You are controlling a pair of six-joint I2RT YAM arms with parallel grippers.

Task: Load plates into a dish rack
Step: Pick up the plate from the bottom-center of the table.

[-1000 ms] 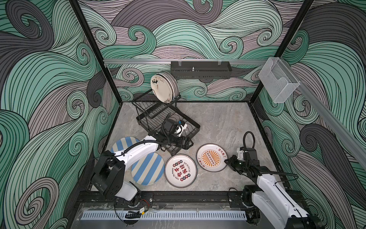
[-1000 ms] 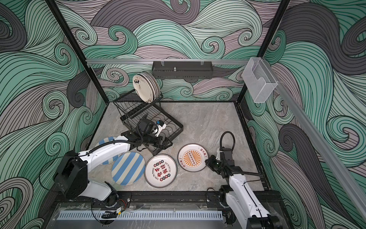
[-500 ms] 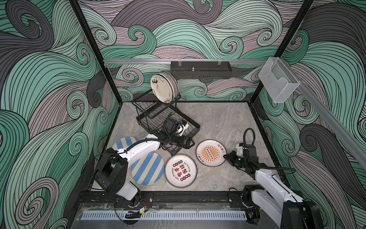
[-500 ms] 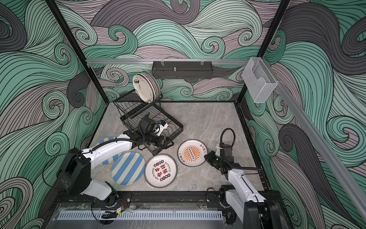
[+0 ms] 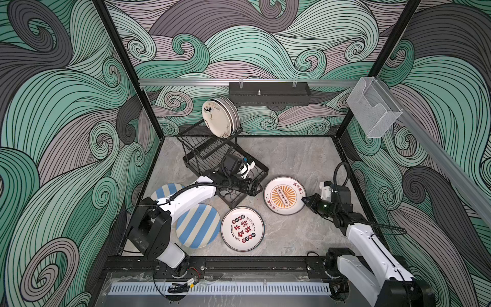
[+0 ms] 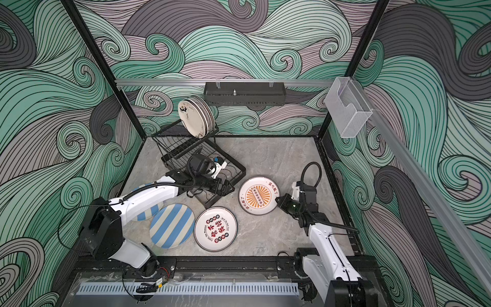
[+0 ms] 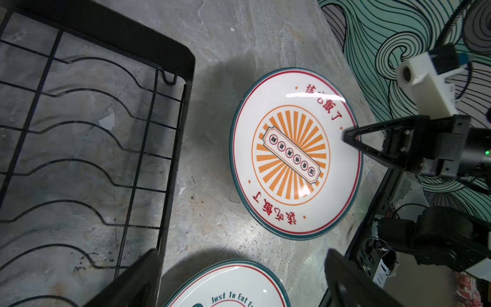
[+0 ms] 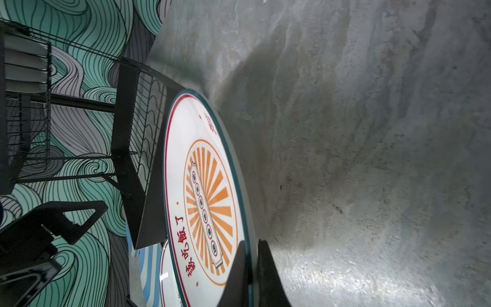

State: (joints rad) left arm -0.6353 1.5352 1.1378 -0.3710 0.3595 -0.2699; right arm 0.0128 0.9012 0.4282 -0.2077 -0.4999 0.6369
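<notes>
1. Up on the rack's top shelf, far left, cream plates stand on edge in a tight row, faces turned left. Both top views show them.
2. On the far wall's rail hangs a black tray. A clear box hangs on the right rail.
3. Grey stone-look table, with wave-pattern walls all round.
4. Flat and face up near centre lies a character plate. Left of it lie two striped plates, the farther one partly under the left arm.
5. And the sunburst plate is face up just right of the rack, its banner running far-left to near-right. It is lifted off the table.
6. Right gripper is clenched on that plate's right rim, a finger on each side of the edge.
7. Left gripper hovers over the rack base's near-right corner, released, jaws wide apart.
</notes>
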